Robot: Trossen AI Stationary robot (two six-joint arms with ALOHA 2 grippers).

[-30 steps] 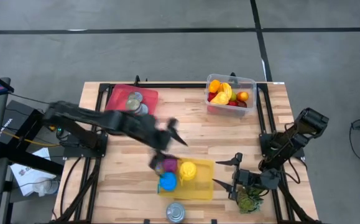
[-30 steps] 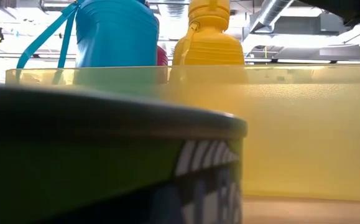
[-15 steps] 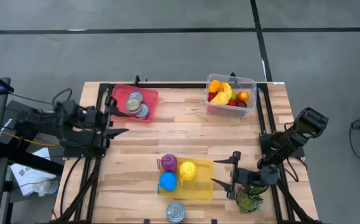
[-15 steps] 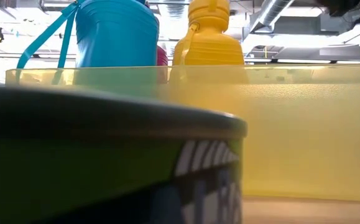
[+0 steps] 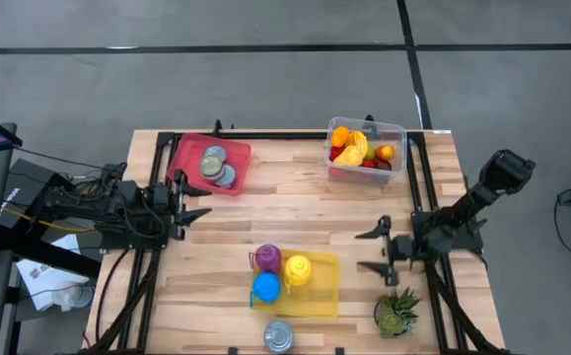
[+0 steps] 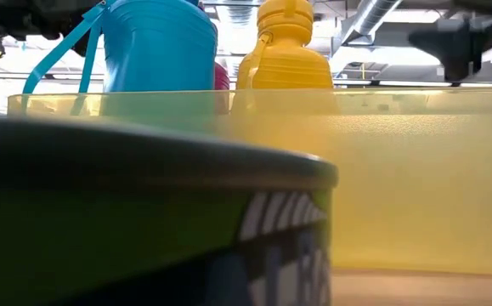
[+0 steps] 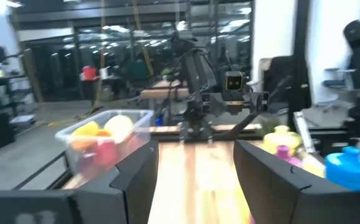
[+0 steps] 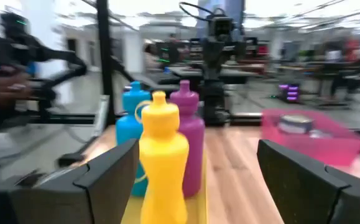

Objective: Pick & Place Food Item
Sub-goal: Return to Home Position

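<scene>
**Left end effector (image 5: 198, 200) and right end effector (image 5: 372, 250): both spread apart, holding nothing**

Using the yellow bin (image 5: 324, 294) as the reference. The left one hangs well off to the bin's left and a bit behind it, at the worktop's (image 5: 295, 217) left edge. The right one sits near the bin's right side. Both point inward.

The yellow bottle (image 5: 298, 268), blue bottle (image 5: 266, 287) and purple bottle (image 5: 267, 258) stand upright, bunched at the bin's left end. The tuna cans (image 5: 216, 166) lie in the red bin (image 5: 188, 153), behind the yellow bin to the left. A clear tub (image 5: 332, 170) of fruit is behind it to the right.

A tin can (image 5: 278, 337) stands just in front of the bin. In the low view its dark green label has white lettering, too close up to read. A small plant (image 5: 393, 314) sits off the bin's front right.
</scene>
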